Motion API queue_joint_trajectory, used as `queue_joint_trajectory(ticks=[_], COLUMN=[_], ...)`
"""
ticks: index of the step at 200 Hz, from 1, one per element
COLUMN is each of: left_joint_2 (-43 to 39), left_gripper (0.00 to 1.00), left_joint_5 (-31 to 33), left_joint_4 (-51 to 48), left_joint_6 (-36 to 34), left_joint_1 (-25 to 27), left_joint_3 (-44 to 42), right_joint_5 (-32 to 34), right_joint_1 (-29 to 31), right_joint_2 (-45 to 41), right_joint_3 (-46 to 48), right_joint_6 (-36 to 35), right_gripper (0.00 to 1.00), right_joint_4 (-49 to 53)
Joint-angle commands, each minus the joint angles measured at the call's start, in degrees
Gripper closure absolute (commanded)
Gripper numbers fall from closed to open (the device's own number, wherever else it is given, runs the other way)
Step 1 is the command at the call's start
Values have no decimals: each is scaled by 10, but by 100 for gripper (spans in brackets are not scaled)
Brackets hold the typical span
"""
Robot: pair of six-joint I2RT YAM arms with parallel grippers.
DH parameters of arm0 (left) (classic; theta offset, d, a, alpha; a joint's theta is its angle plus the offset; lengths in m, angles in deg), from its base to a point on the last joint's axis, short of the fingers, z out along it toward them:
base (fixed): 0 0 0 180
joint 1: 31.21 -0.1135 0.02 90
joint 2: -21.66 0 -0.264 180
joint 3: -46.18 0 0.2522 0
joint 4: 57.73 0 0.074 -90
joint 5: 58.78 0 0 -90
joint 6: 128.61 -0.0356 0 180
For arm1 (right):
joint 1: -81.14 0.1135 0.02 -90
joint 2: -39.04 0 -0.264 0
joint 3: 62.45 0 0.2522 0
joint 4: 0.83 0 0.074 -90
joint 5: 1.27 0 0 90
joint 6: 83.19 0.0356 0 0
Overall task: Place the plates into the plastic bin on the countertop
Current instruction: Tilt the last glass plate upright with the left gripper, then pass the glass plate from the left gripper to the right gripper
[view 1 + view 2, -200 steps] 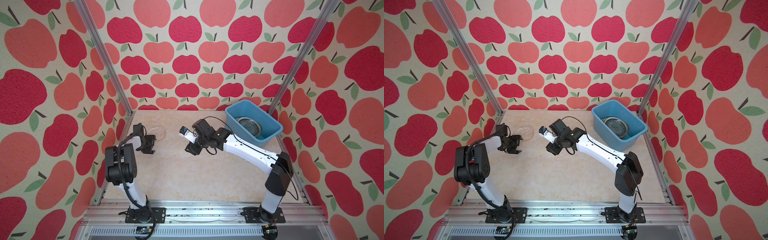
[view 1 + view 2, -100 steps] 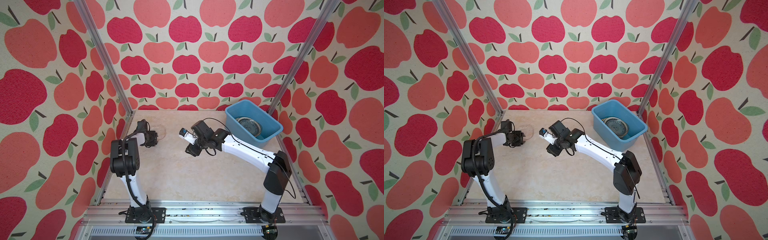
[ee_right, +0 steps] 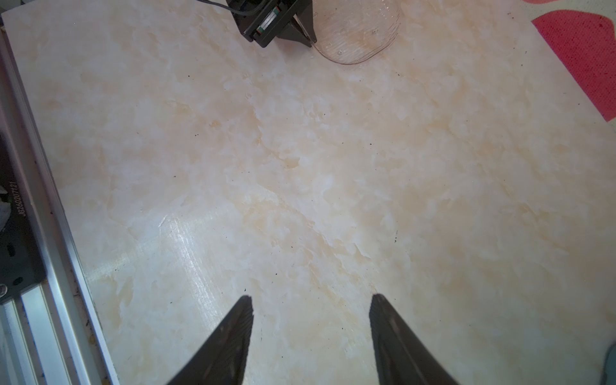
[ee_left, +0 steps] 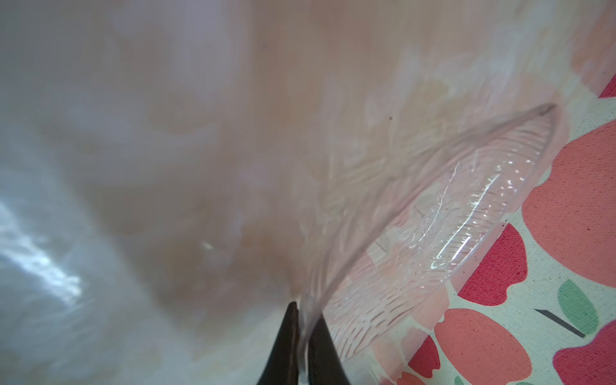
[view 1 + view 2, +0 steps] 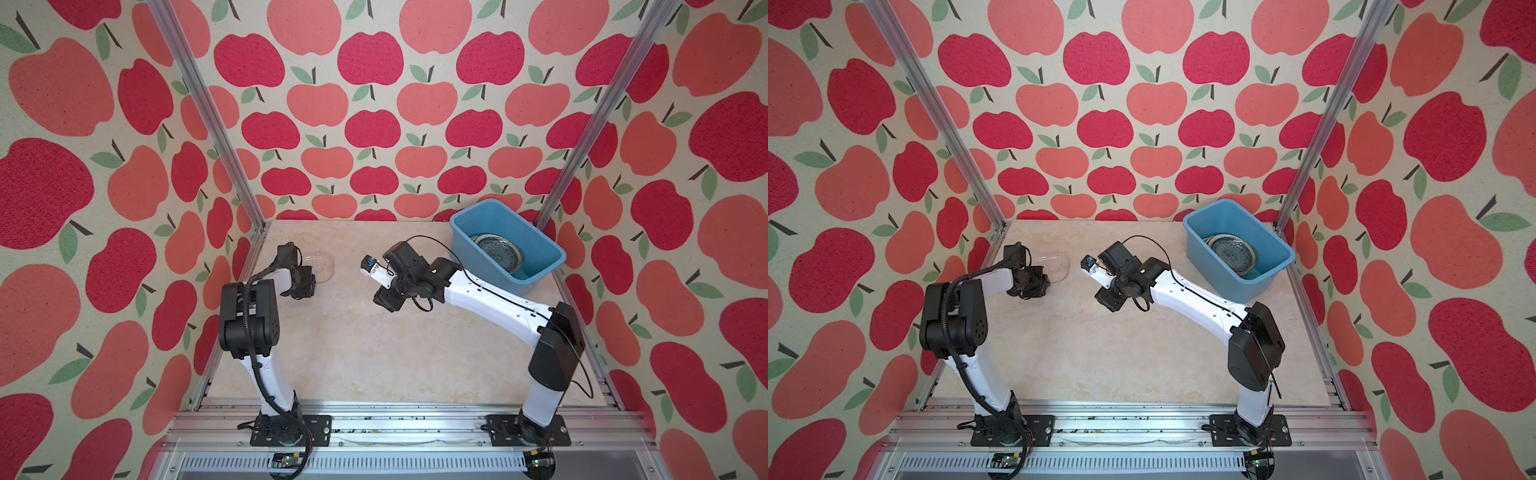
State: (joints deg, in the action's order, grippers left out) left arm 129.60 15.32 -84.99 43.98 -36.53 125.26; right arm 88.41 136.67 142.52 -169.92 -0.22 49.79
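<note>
Countertop [image 5: 374, 353]: beige marble-look, between apple-patterned walls [image 5: 374, 124]. Plastic bin [image 5: 530, 232] at 2 o'clock, holding plates [image 5: 496, 249]. Left gripper [image 4: 305, 310], low at 10 o'clock, pinches clear glass plate [image 4: 433, 216] by its rim. Right gripper [image 3: 311, 296] hovers mid-counter, jaws parted and empty.

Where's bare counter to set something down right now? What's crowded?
Widest bare patch: countertop middle and front, from the front rail to mid-table. Smaller: back strip between clear glass plate and plastic bin. Crowded: back left, left end effector shut on that plate's rim; back right, bin with stacked plates. Over mid-table: right end effector, open.
</note>
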Motion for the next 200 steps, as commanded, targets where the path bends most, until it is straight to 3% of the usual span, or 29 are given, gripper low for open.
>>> queue_joint_trajectory(ticks=[1, 32, 63, 108, 124, 153, 200], left_joint_2=[-51, -121, -213, -310, -330, -362, -392], left_gripper=[93, 97, 98, 100, 100, 100, 100], left_joint_5=[21, 17, 13, 2, 2, -6, -35], left_joint_4=[-82, -127, -203, -365, -412, -454, -445], left_joint_6=[-26, -74, -175, -323, -356, -371, -341], left_joint_1=[7, 34, 88, 214, 264, 343, 415], left_joint_3=[-18, -35, -21, 51, 81, 118, 138], right_joint_5=[22, 17, -30, -135, -172, -239, -262], right_joint_1=[-3, -10, -59, -131, -153, -183, -200], right_joint_2=[-31, -57, -100, -198, -241, -301, -366], right_joint_3=[1, -1, 0, 37, 71, 129, 193], right_joint_6=[22, 62, 162, 270, 308, 343, 339], right_gripper=[40, 40, 40, 38, 32, 29, 29], right_joint_4=[-9, -9, 0, 14, 5, 6, 51])
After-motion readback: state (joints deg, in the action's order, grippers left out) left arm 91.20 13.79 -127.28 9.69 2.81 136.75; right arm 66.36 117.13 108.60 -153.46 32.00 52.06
